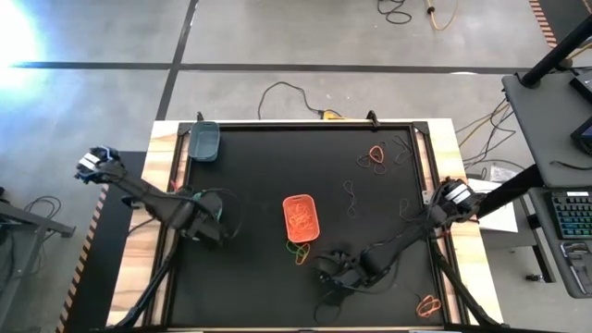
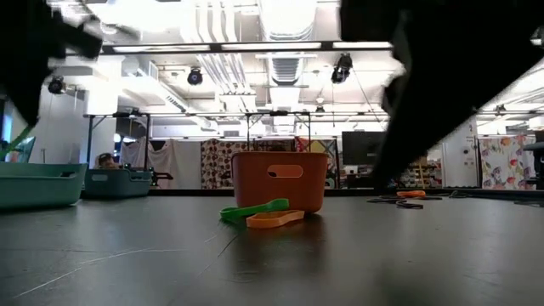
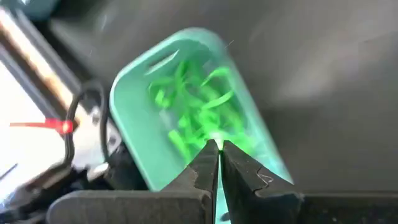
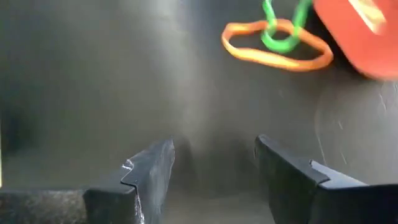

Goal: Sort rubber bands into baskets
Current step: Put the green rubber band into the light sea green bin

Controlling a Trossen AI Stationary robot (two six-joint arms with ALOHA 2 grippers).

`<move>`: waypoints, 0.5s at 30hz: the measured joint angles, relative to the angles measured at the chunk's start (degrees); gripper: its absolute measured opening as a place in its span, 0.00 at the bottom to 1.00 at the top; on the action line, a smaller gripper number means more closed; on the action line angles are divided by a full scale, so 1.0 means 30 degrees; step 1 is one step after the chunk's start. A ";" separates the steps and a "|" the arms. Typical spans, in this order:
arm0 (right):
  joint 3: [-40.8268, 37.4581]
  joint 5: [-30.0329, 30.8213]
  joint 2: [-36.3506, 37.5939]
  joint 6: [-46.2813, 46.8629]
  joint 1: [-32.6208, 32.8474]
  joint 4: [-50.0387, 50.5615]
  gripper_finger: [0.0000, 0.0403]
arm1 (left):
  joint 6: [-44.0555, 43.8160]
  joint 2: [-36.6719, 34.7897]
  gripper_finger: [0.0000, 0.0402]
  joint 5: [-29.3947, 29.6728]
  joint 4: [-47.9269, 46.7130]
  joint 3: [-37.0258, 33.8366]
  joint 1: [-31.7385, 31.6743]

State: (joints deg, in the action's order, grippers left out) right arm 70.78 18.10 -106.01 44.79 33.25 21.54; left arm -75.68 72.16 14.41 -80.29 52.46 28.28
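Your right gripper [image 4: 214, 168] hangs low over the bench [image 1: 250, 277] with its fingers apart and nothing between them, facing an orange band [image 4: 277, 53] linked with a green band [image 4: 283, 28] beside the orange basket [image 1: 301, 219], likely lining up that pick. Your left gripper [image 3: 217, 149] has its fingers together above the light teal-green basket [image 3: 134, 81], piled with green bands [image 3: 199, 106], as after a drop; the dark basket [image 1: 204, 141] sits at the far left corner, loose bands [image 1: 373, 159] lie far right, and I can read no writing
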 joint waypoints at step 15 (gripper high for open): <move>-0.3129 -0.0160 0.2210 0.2511 0.0592 -0.1292 0.53 | 0.4954 0.1874 0.00 -0.5373 0.2273 -0.2847 -0.5177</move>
State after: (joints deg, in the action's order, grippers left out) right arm 61.39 17.62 -99.38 52.32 35.03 17.67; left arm -60.82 77.78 -1.71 -73.47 43.92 12.75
